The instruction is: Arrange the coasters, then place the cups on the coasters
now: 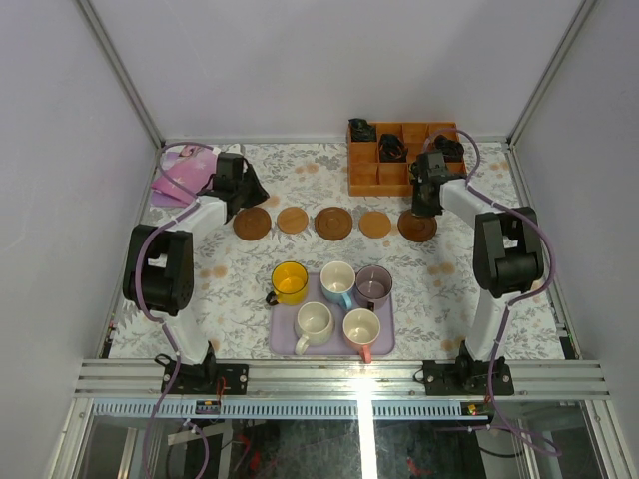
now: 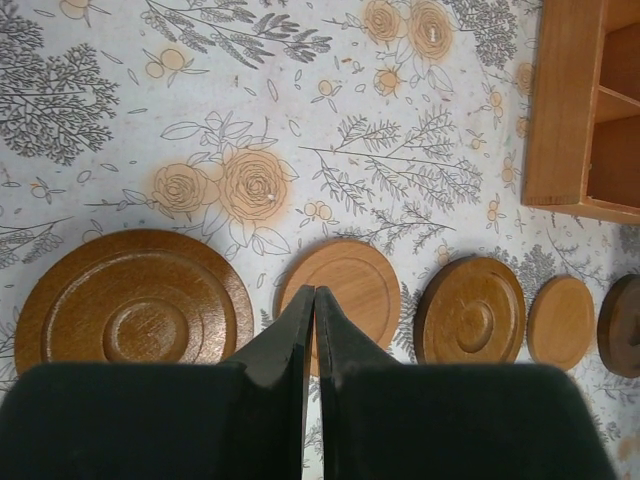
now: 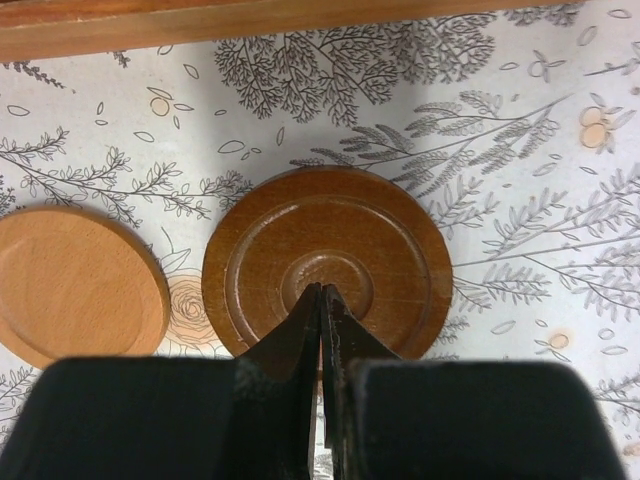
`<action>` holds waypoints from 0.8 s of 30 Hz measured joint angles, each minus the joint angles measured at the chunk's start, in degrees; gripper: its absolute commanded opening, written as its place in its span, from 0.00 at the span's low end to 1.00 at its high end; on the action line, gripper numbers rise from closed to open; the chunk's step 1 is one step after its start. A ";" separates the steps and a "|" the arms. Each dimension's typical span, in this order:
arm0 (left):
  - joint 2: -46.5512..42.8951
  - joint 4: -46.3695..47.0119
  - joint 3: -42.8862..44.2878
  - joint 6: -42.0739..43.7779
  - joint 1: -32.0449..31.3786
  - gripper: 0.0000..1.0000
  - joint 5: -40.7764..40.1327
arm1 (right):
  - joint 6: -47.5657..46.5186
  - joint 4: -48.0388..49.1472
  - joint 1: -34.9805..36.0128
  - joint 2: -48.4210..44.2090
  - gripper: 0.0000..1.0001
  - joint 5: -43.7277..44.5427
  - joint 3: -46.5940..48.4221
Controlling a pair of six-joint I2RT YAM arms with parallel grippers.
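Several round wooden coasters lie in a row across the floral cloth: dark (image 1: 252, 224), tan (image 1: 293, 220), dark (image 1: 333, 223), tan (image 1: 375, 224), dark (image 1: 417, 227). My left gripper (image 1: 255, 195) is shut and empty at the row's left end; in its wrist view the tips (image 2: 315, 292) stand over the tan coaster (image 2: 350, 280), beside the dark one (image 2: 135, 300). My right gripper (image 3: 322, 288) is shut with its tips over the centre of the rightmost dark coaster (image 3: 325, 250). The cups stand on the lavender tray (image 1: 283, 344): yellow (image 1: 290, 282), blue (image 1: 337, 281), purple (image 1: 373, 286), cream (image 1: 314, 325), pink (image 1: 361, 329).
An orange-brown compartment box (image 1: 399, 158) with black items in it stands at the back right, just behind the right gripper. A pink-purple cloth (image 1: 185, 175) lies at the back left. Grey walls enclose the table on three sides.
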 measured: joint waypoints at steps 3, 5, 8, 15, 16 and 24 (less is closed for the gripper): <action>0.00 0.31 -0.09 -0.83 -0.02 0.01 0.04 | -0.24 0.04 0.00 1.44 0.00 -0.85 0.55; 0.00 0.31 -0.11 -1.38 -0.04 0.02 0.07 | -0.35 -0.02 0.00 1.90 0.00 -1.07 0.68; 0.00 0.39 -0.11 -1.75 -0.04 0.02 0.07 | -0.52 -0.02 0.00 2.01 0.00 -1.27 0.81; -0.81 0.63 -1.29 -2.01 -0.04 0.02 0.26 | -0.61 0.07 -0.02 0.83 0.00 -0.98 0.61; -1.18 0.63 -1.70 -2.01 -0.04 0.03 0.28 | -0.59 0.09 -0.02 0.17 0.00 -0.85 0.35; -4.90 0.66 -4.63 -1.95 -0.04 0.05 0.28 | 0.17 0.24 -1.36 -8.02 0.00 2.03 -4.83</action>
